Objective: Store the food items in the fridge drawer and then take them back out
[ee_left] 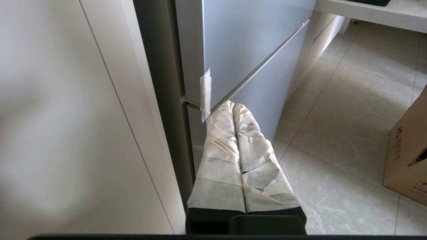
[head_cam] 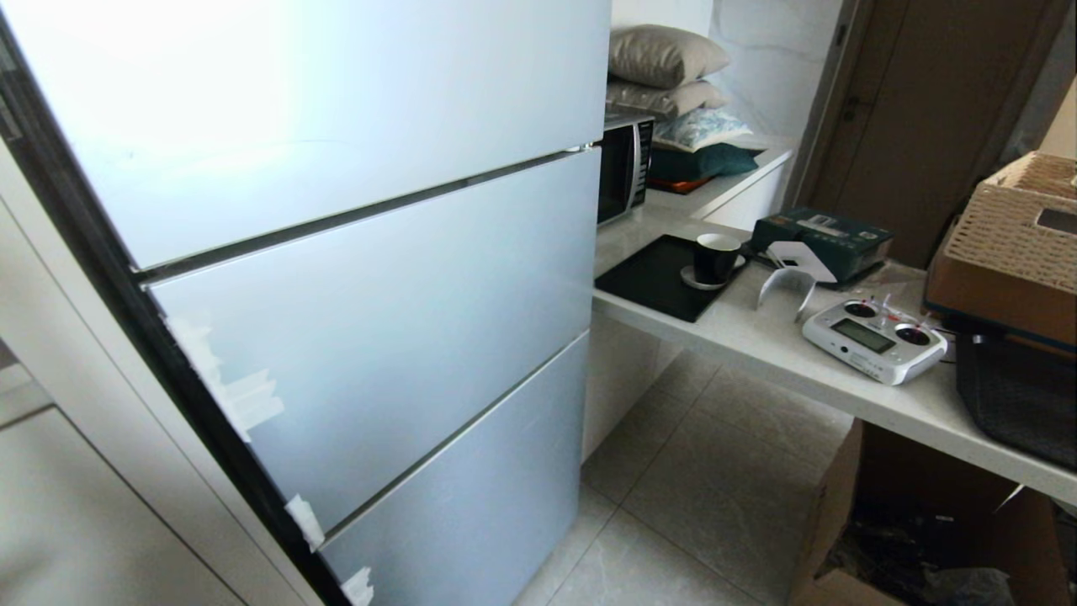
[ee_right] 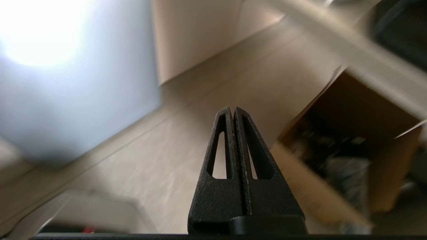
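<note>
Frosted grey-blue fridge panels (head_cam: 370, 320) fill most of what I see from the head camera, all three fronts flush, with strips of pale tape (head_cam: 244, 396) along their left edge. I cannot find the fridge drawer or the food items in any view; if they are behind those panels, I cannot tell.

My left gripper (ee_left: 233, 106) has its two cloth-wrapped fingers (ee_left: 220, 150) pressed together with nothing between them. Its tips sit just beside the seam between the two lower fridge panels, close to a tape strip (ee_left: 205, 93) at the panel corner, though I cannot say whether they touch the metal. Off to one side of it lies grey tiled floor (ee_left: 340, 133) and the corner of a cardboard box (ee_left: 408, 156).

My right gripper (ee_right: 233, 110) is also closed, its black slotted fingers (ee_right: 218, 150) meeting along their whole length and holding nothing. Beyond its tips I see blurred floor, with an open cardboard box (ee_right: 337, 140) on one side and the pale fridge front on the other.

Neither arm appears in the head view. Right of the fridge there, a white counter (head_cam: 757, 337) carries a black tray (head_cam: 656, 278), a dark cup (head_cam: 717, 257) and a white remote controller (head_cam: 873, 339).
</note>
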Available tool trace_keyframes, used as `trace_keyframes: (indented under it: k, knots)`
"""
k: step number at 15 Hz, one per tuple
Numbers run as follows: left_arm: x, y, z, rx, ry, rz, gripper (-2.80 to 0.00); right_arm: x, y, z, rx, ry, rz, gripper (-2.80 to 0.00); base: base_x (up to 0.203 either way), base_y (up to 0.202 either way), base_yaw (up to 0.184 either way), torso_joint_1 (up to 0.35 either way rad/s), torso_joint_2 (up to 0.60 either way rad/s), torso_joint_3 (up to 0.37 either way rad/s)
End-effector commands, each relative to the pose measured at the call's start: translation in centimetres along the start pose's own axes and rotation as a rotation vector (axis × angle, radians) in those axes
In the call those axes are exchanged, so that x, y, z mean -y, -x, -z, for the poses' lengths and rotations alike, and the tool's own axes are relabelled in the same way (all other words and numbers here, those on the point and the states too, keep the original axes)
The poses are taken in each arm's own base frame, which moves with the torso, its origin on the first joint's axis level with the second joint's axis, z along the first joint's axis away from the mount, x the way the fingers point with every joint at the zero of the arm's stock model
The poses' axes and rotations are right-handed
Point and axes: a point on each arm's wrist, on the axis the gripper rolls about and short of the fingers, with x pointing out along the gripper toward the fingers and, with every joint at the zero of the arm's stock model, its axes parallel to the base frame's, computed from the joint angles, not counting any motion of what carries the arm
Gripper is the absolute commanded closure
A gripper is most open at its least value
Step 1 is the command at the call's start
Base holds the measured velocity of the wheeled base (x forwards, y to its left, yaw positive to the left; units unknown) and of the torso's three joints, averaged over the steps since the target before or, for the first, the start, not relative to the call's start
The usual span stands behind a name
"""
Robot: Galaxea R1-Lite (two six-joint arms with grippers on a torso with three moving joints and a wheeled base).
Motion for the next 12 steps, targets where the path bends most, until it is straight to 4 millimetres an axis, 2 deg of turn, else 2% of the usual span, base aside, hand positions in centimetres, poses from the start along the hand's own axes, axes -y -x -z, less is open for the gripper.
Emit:
trace_keyframes:
  k: [1, 3, 12]
  knots:
    - [0.0, 0.0, 0.01, 0.0, 0.0, 0.0, 0.0, -0.15, 0.98, 0.38, 0.132, 0.02, 0.028, 0.0, 0.0, 0.0, 0.0, 0.0, 0.0, 0.0]
    - [0.0, 0.0, 0.0, 0.0, -0.001, 0.0, 0.0, -0.22, 1.43, 0.59, 0.196, 0.039, 0.034, 0.0, 0.0, 0.0, 0.0, 0.0, 0.0, 0.0]
    - [0.0, 0.0, -0.01, 0.001, -0.001, 0.0, 0.0, -0.14, 1.38, 0.6, 0.182, -0.024, 0.061, 0.0, 0.0, 0.0, 0.0, 0.0, 0.0, 0.0]
